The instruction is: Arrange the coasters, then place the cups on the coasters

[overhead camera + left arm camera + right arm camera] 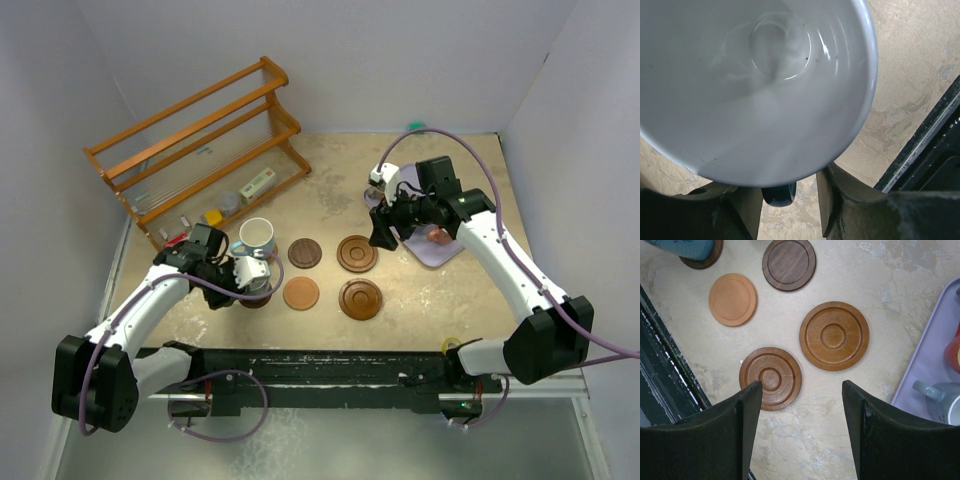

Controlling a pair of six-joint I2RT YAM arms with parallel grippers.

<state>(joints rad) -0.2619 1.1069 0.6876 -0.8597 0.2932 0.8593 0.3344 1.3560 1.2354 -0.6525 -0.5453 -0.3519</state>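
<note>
Four bare coasters lie mid-table: dark brown (305, 252), tan-orange (301, 293) and two ringed reddish-brown ones (357, 253) (360, 299). A darker blue cup (690, 247) stands on a fifth, dark coaster (255, 299). My left gripper (245, 272) is at that spot. Just behind it stands a light blue cup (257, 238). In the left wrist view a cup's pale inside (755, 85) fills the frame. Its dark handle (779, 195) sits between the parted fingers of my left gripper (789, 187), with a gap on the right. My right gripper (383, 238) (801, 387) hangs open above the table, beside the lavender tray, holding nothing.
The lavender tray (440, 255) (930, 365) at the right holds a pink cup (438, 236), a grey-blue cup (940, 400) and an orange-red one (954, 352). A wooden rack (200, 140) with small items stands at the back left. A black rail (330, 365) runs along the front edge.
</note>
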